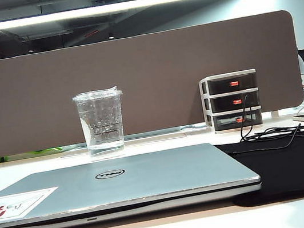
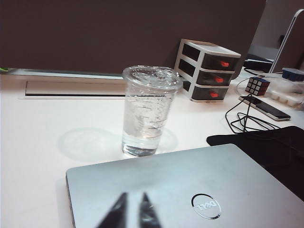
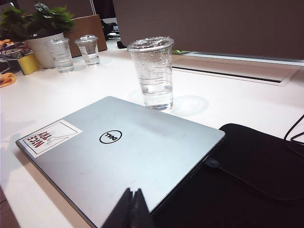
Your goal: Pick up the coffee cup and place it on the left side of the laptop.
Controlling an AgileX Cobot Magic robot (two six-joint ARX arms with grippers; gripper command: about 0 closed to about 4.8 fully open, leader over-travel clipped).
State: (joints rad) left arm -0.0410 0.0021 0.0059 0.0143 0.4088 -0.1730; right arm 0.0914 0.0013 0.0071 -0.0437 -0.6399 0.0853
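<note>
Both grippers, left gripper and right gripper, are seen nearly closed, empty, over the laptop; the cup is stood centre-frame behind it on the worktop.

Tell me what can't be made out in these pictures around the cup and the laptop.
- Laptop: its left end is cut off by the exterior view's edge.
- Cup: its printed markings are too faint to read in any view.
- Left gripper and right gripper: only blurred fingertips show in the wrist views, over the laptop lid; neither appears in the exterior view.
- Drawer unit: its contents are hidden behind dark fronts.
</note>
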